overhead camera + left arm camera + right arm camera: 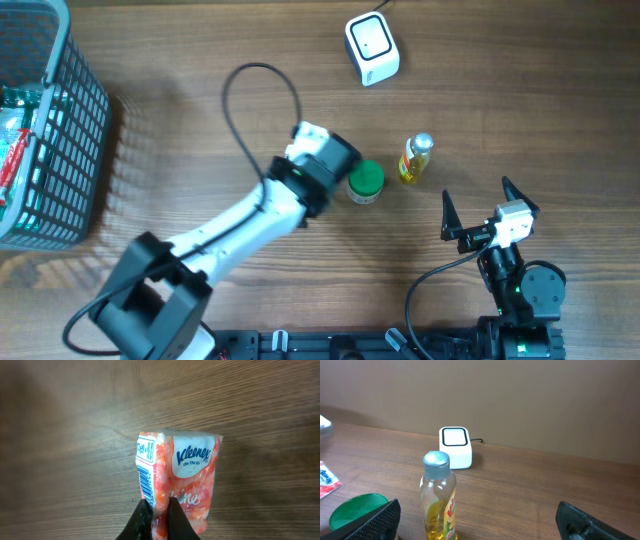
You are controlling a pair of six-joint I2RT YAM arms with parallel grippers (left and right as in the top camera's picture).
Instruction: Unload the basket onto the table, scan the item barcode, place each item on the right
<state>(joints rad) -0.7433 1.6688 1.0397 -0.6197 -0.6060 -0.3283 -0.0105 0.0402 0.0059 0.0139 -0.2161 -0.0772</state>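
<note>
**Item:** tissue pack [187, 472], soft film wrap, orange-pink.

**Handling:** Likely light, squashy and slick-skinned, so it may sag or twist if held by a corner. Best taken across the flat faces near one end. That leaves the blue-and-white printed edge strip [145, 477], probably the barcode, uncovered.

**Location:** Off the table in the left gripper [159, 512], jaws pinching its lower end. It sits well short of the scanner [372, 47], to its left.

**Right gripper** [480, 205]: jaws spread wide, empty, well apart from the scanner.

**Between right gripper and scanner:** bottle [416, 160], jar [365, 182].

**Far left of scanner:** basket [85, 110].

**Views:**
- Left wrist alone shows the pack front and the grip.
- Overhead hides both under the wrist.
- Right wrist shows the scanner's framed window.
</note>
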